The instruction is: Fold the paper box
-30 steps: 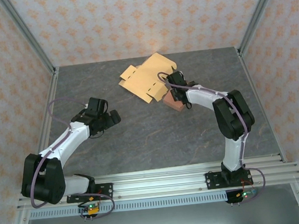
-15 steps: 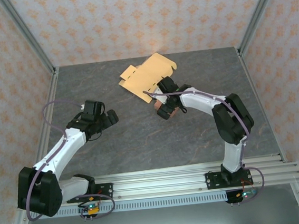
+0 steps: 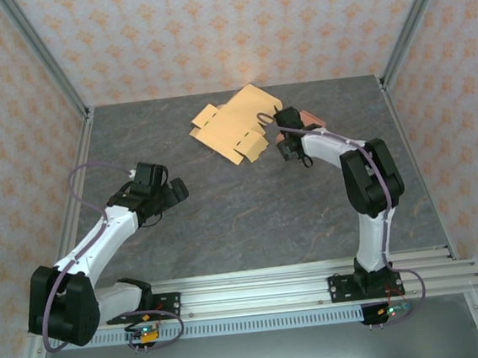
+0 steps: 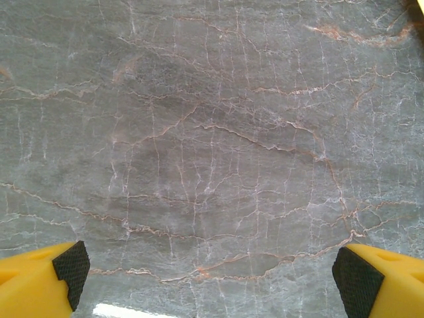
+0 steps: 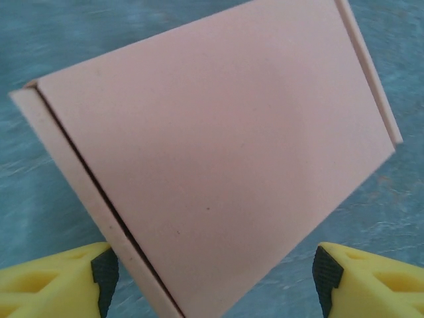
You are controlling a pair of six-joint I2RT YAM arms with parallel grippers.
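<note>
From above, the flat paper box blank (image 3: 235, 125) lies unfolded at the table's (image 3: 226, 222) twelve o'clock. Just beside it, at its three o'clock, a small pink folded box (image 3: 312, 124) sits under the right gripper (image 3: 290, 138). The left gripper (image 3: 178, 188) hangs well apart, at the blank's eight o'clock.

Looking down the left wrist, the left gripper (image 4: 212, 271) stands spread wide over bare marble table (image 4: 212, 132), nothing between its pads (image 4: 69, 265).

Down the right wrist, the pink folded box (image 5: 218, 152) lies closed and skewed, its six o'clock corner dipping between the right gripper's (image 5: 212, 275) spread fingers (image 5: 103, 270). The five o'clock pad is clear of it, so nothing is gripped.
</note>
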